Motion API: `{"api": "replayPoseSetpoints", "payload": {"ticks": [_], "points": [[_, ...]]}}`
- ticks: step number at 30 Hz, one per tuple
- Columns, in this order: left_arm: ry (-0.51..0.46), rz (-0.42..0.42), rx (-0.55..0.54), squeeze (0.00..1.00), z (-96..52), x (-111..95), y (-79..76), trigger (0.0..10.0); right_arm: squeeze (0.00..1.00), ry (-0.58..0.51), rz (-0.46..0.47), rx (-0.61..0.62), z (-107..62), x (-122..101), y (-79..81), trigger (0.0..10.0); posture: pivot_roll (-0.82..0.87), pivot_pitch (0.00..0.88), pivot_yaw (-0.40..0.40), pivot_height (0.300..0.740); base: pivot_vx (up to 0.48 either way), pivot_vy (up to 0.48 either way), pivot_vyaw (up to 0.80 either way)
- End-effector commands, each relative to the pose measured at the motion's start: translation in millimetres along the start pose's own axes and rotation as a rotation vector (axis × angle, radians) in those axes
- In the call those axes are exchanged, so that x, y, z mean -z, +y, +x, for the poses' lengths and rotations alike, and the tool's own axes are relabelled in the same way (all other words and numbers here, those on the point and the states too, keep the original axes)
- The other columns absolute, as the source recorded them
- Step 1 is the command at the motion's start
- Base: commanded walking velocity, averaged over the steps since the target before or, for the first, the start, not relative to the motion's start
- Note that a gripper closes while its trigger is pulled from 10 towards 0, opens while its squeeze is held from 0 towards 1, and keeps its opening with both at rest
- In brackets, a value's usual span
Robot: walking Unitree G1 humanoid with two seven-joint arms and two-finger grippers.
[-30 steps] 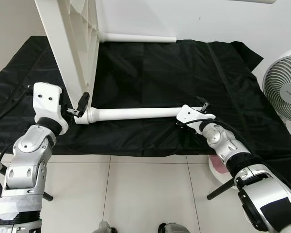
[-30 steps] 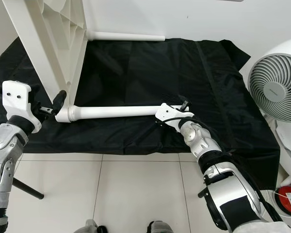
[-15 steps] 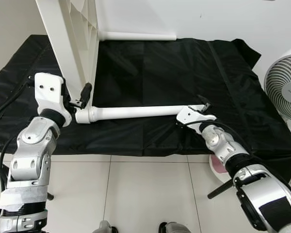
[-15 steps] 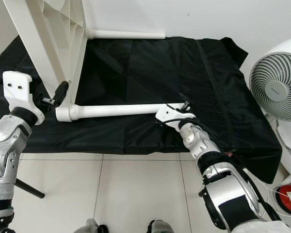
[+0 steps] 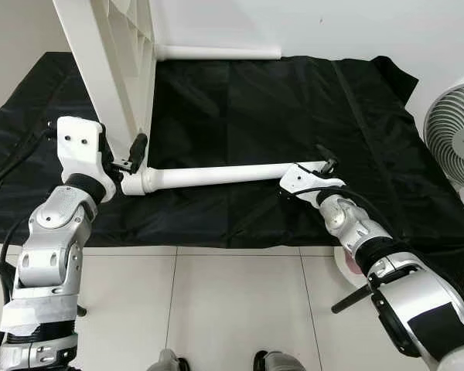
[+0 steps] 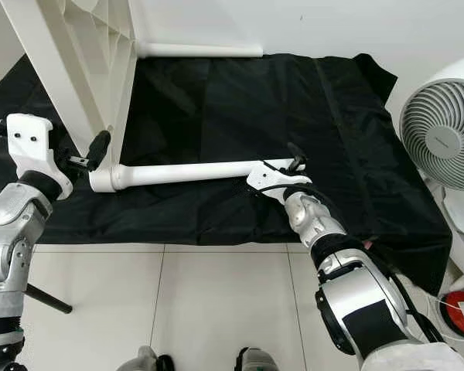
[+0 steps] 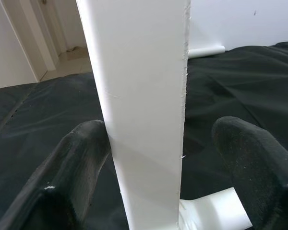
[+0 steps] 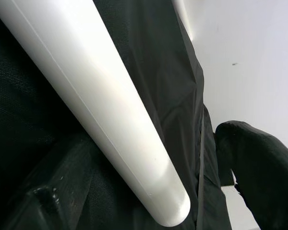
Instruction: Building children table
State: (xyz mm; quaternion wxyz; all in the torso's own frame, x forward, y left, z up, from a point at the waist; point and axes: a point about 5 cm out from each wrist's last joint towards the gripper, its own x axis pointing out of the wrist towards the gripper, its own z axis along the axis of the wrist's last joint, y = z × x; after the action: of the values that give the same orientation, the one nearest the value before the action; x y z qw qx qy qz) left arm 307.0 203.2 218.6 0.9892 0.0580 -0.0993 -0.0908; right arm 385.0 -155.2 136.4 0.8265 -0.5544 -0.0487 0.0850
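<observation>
A white table top (image 5: 112,69) stands on edge at the left of the black cloth (image 5: 278,108). A long white table leg (image 5: 224,175) lies across the cloth, its flanged end (image 5: 139,184) against the top's lower corner. My left gripper (image 5: 130,158) is open at that corner; in the left wrist view its fingers (image 7: 81,158) straddle the top's white edge (image 7: 144,96), one touching and the other apart. My right gripper (image 5: 319,165) is shut on the leg's far end, and the right wrist view has the leg (image 8: 101,110) running between its fingers.
A second white leg (image 5: 216,52) lies along the wall at the back of the cloth. A white fan (image 5: 456,135) stands at the right beside the cloth. Tiled floor (image 5: 232,309) runs in front, with a red object (image 6: 458,309) at the lower right.
The right gripper has shifted the leg's far end a little away from me. The left gripper has risen slightly to the top's lower corner, and the flanged end stays there.
</observation>
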Motion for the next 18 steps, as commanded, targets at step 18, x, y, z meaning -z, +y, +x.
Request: {"api": "replayPoseSetpoints", "payload": {"ticks": [18], "points": [[-0.015, -0.060, -0.065, 0.00, 2.0, -7.6, 1.1, 10.0, 0.00, -0.082, -0.210, 0.163, 7.4, -14.3, -13.0, 10.0, -0.03, 0.103, 0.063, 0.740, 0.000, 0.000, 0.00]]}}
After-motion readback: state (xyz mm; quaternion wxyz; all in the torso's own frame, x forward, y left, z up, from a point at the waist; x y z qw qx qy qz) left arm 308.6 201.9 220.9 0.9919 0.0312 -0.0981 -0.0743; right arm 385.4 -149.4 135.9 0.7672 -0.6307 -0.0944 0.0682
